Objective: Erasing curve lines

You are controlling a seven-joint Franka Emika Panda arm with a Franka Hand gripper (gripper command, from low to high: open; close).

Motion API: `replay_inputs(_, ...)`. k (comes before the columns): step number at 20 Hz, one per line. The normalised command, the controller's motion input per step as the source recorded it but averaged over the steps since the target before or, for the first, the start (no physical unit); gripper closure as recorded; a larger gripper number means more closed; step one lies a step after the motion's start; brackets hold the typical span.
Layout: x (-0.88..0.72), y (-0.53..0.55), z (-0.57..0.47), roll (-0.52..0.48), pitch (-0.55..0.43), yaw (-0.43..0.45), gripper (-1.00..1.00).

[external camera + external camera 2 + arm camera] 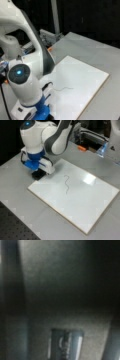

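Note:
The curve lines [66, 184] are one thin dark squiggle, whole and unsmeared, near the middle of the white board [85, 205]. In a front view they show faintly as curve lines [64, 88] on the board [82, 72]. My gripper [39, 173] hangs low over the table just off the board's left corner, right above a black eraser block [37, 175]. In the wrist view a dark block with a label [66, 345] lies at the bottom, between two fingers [10, 315] that stand wide apart at the picture's edges. The jaws hold nothing.
The board lies on a grey table [15, 190]. A small orange object [82, 148] and a metal rail with a clear blue part [102, 149] stand at the back. The arm's white body [25, 75] hides the board's left side in a front view.

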Motion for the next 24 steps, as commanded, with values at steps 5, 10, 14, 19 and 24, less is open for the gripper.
replay_inputs(5, -0.05, 0.1, -0.09, 0.05, -0.152, -0.177, 1.0)
replay_inputs(10, -0.05, 0.12, -0.07, 0.024, -0.14, -0.17, 1.0)
replay_inputs(14, -0.1, 0.17, 0.02, -0.017, -0.119, -0.213, 1.0)
replay_inputs(19, -0.17, 0.19, 0.11, 0.007, -0.116, -0.23, 1.0)
replay_inputs(24, -0.24, 0.18, 0.03, 0.072, -0.135, -0.237, 1.0)
